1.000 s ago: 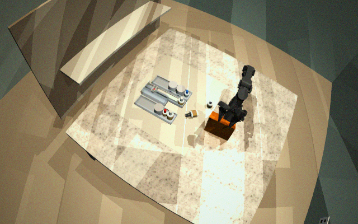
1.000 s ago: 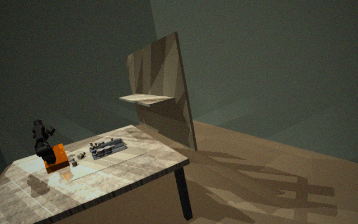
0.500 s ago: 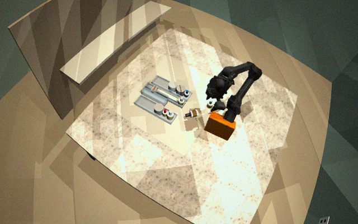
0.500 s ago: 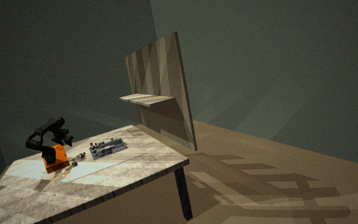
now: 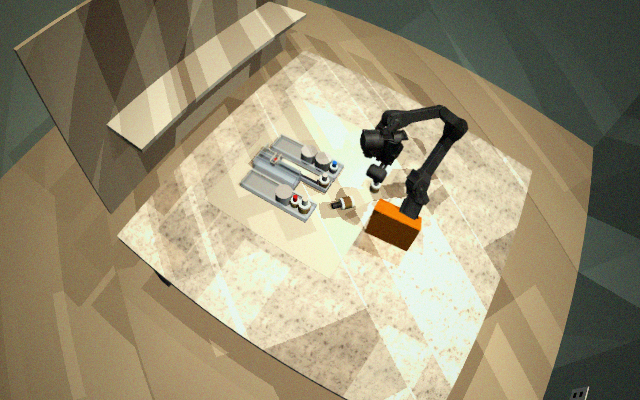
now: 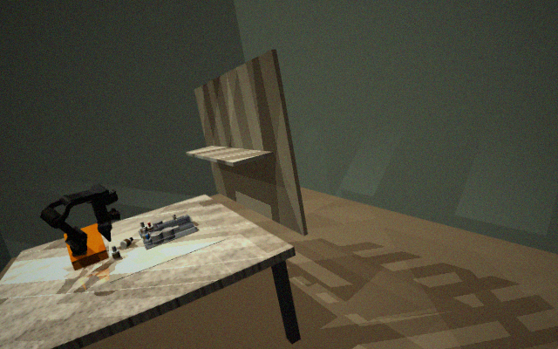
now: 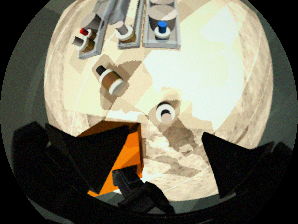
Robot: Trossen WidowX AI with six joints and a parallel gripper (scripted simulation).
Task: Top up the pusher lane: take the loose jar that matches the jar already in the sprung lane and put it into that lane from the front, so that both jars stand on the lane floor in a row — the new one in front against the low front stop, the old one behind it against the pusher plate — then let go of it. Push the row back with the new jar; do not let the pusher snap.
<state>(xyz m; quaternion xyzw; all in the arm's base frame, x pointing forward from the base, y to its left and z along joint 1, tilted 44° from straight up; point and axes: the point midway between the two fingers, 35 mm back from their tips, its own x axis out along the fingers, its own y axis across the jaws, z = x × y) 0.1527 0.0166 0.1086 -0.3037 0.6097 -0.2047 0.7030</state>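
Note:
My gripper (image 5: 376,176) (image 6: 109,240) (image 7: 166,133) is open and empty, pointing down above a loose upright jar (image 5: 375,187) (image 6: 115,253) (image 7: 165,113). That jar has a white shoulder and a pale grey cap; its body is mostly hidden from above. Another loose jar (image 5: 346,202) (image 6: 125,244) (image 7: 111,81) lies on its side, with a brown band and black cap. In the middle sprung lane (image 7: 128,46), one jar (image 5: 323,180) (image 7: 124,32) with a white shoulder and pale grey cap stands near the front. Contact with the pusher plate cannot be made out.
One side tray (image 5: 286,144) (image 7: 172,45) holds grey cylinders and a blue-capped jar (image 5: 334,166) (image 7: 162,31). The other tray (image 5: 257,185) (image 7: 95,53) holds a grey cylinder, a red-capped jar (image 5: 295,200) and a pale-capped jar (image 5: 304,205). An orange block (image 5: 393,229) (image 6: 89,257) stands by the arm's base.

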